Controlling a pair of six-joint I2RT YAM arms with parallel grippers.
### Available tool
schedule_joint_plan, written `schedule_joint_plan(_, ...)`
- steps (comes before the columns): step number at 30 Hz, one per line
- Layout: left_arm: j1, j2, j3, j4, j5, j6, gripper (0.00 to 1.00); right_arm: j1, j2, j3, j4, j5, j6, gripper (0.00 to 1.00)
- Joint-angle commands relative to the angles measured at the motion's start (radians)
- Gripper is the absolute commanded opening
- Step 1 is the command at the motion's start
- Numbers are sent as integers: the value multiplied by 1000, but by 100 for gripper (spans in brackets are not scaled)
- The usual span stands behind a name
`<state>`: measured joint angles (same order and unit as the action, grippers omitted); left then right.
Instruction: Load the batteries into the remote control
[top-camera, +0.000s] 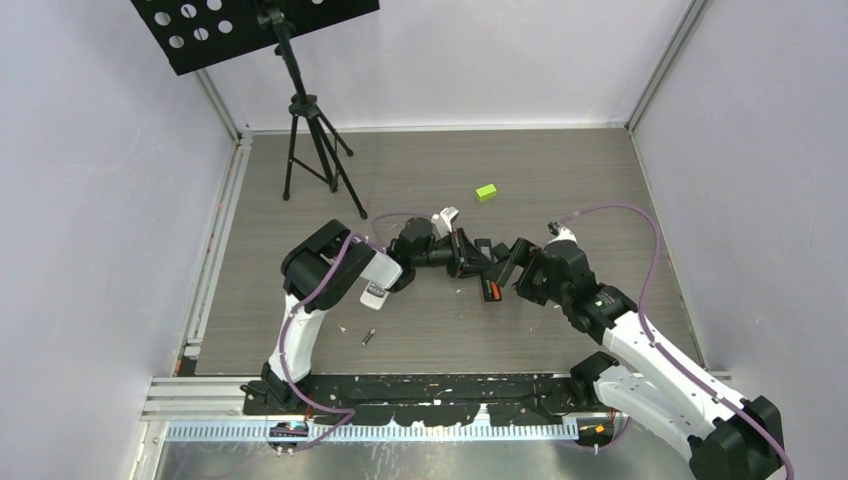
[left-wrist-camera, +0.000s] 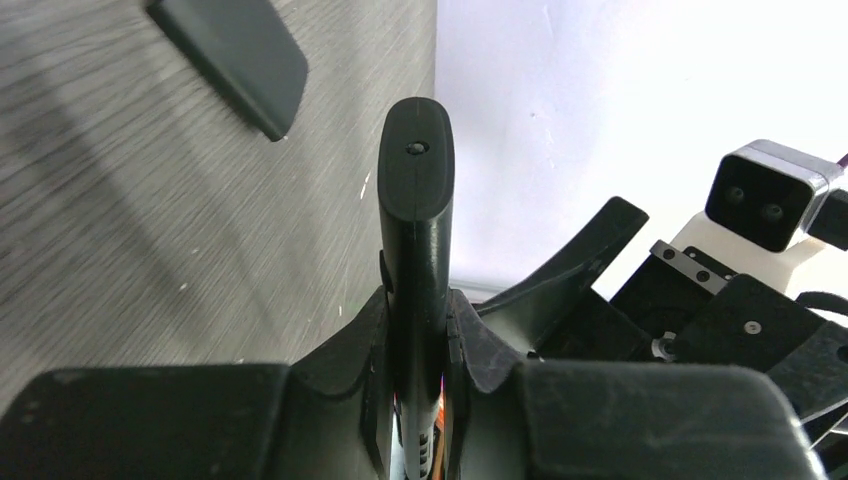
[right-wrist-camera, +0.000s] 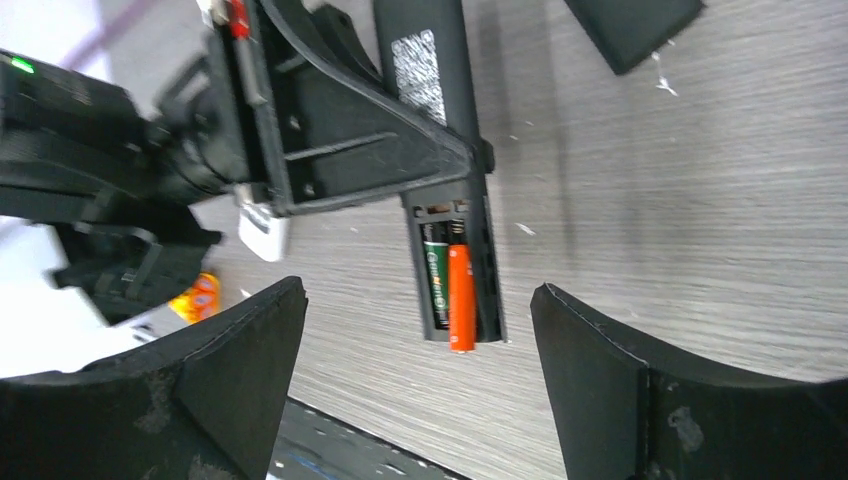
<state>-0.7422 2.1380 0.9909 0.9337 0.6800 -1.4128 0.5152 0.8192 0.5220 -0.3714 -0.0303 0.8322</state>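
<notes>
Clamped in the left fingers (left-wrist-camera: 345, 345), the remote control (right-wrist-camera: 420, 60) lies lengthwise between the wide-spread right fingers (right-wrist-camera: 620, 380), which hover over the two batteries (right-wrist-camera: 450, 285) seated in it.

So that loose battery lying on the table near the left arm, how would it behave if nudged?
The loose battery is a slim cylinder lying on its side, so a sideways push would probably roll it across the flat table. It looks rigid and tiny, so an off-centre pinch might let it slip out.
</notes>
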Motion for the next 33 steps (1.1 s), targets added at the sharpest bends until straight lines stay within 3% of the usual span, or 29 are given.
schedule_joint_plan(1, 31, -86, -57, 197, -67, -130, 0, 1, -43, -16, 156, -23, 125, 89)
schedule_joint_plan(5, 40, -121, -80, 264, -108, -225, 0, 1, -65, -23, 225, -20, 217, 93)
schedule_joint_plan(13, 59, -226, -126, 230, -202, -362, 0, 2, -133, -16, 262, 77, 344, 95)
schedule_joint_plan(18, 61, -223, -126, 292, -221, -457, 0, 2, -115, -64, 430, 45, 459, 95)
schedule_joint_plan(24, 61, -257, -130, 278, -233, -439, 0, 2, -108, -130, 629, 44, 543, 85)
schedule_joint_plan(33, 57, -260, -123, 283, -233, -434, 0, 2, -120, -177, 706, 47, 584, 61)
